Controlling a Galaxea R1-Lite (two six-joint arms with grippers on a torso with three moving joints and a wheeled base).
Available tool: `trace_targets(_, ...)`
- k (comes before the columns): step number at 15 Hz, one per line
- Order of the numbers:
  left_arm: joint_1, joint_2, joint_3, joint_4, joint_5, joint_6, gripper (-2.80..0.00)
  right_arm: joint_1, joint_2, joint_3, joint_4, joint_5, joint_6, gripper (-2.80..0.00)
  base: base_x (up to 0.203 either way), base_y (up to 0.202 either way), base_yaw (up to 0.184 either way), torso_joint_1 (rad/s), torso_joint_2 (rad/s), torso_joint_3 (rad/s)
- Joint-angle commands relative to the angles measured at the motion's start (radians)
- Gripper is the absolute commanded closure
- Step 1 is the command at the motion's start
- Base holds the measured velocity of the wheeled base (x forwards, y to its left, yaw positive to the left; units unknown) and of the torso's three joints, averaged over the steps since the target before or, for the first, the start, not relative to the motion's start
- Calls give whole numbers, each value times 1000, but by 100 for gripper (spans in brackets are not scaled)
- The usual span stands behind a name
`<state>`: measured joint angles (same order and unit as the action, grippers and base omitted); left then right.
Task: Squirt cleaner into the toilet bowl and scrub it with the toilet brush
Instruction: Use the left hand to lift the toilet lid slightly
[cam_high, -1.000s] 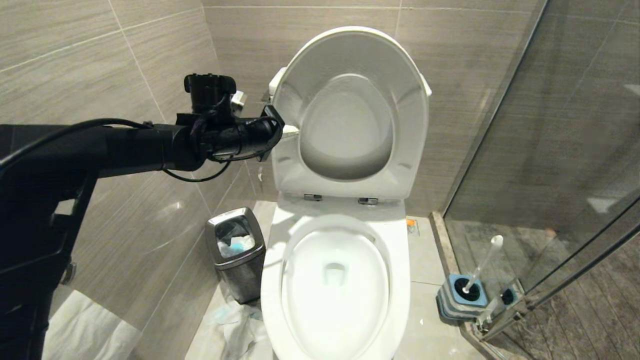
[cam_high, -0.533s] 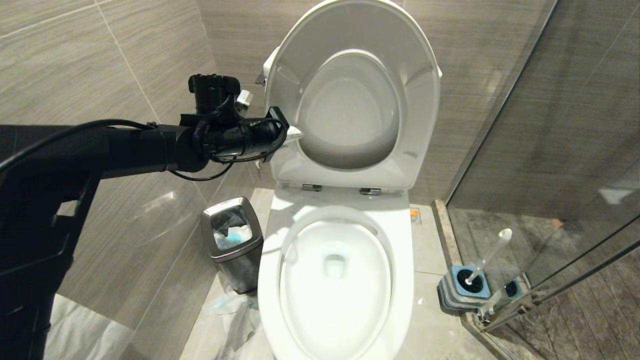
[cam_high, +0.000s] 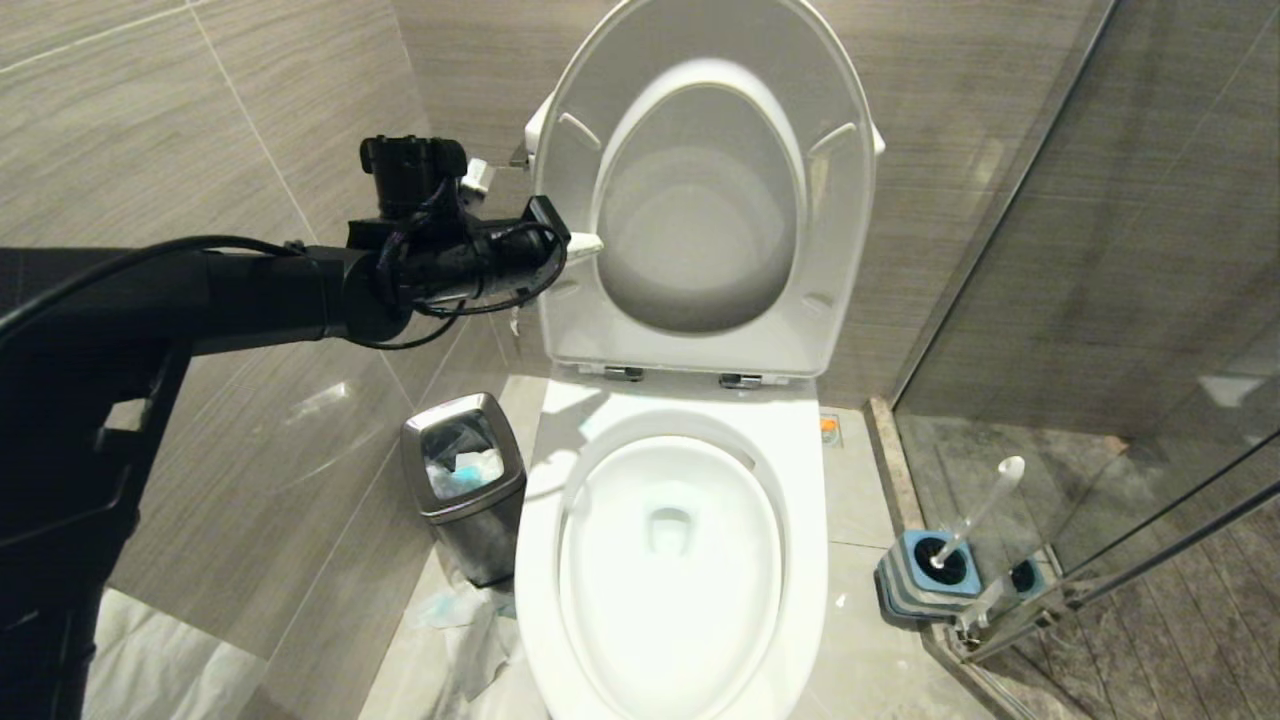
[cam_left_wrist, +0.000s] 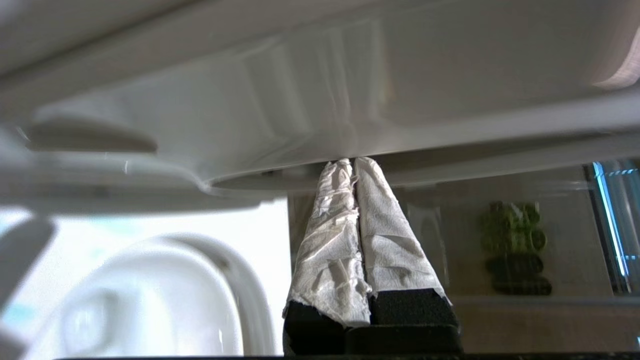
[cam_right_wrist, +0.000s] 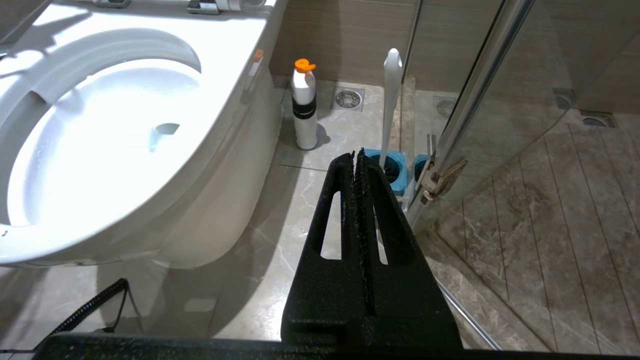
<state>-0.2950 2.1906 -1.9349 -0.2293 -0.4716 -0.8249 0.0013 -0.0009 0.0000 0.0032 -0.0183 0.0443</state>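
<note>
Left gripper (cam_high: 588, 243), fingertips wrapped in white paper and pressed together on nothing, touched the raised seat (cam_high: 570, 190) at its left edge. Below it and to the right lay the open toilet bowl (cam_high: 670, 560); farther right the toilet brush (cam_high: 975, 510) stood in its holder (cam_high: 925, 585) on the floor. Right gripper (cam_right_wrist: 358, 159) hung clenched, empty, near that brush.

The left arm (cam_high: 260, 300) reaches out level from the robot's left side, its left gripper (cam_high: 588, 243) pointing right, the paper-wrapped jaws pressed together. The right gripper (cam_right_wrist: 358, 156) hangs low, its jaws closed.
</note>
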Motion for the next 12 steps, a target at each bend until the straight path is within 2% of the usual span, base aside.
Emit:
trace_targets(1, 15, -4, -1, -105, 4, -6, 0, 0, 1, 2, 0, 0, 0, 0, 0, 0, 0, 0, 0, 0)
trace_targets(4, 20, -5, -1, -199, 10, -7, 0, 0, 1, 2, 0, 0, 0, 0, 0, 0, 0, 0, 0, 0)
trace_targets(12, -12, -26, 2, -204, 0, 7, 0, 0, 1, 2, 0, 0, 0, 0, 0, 0, 0, 0, 0, 0)
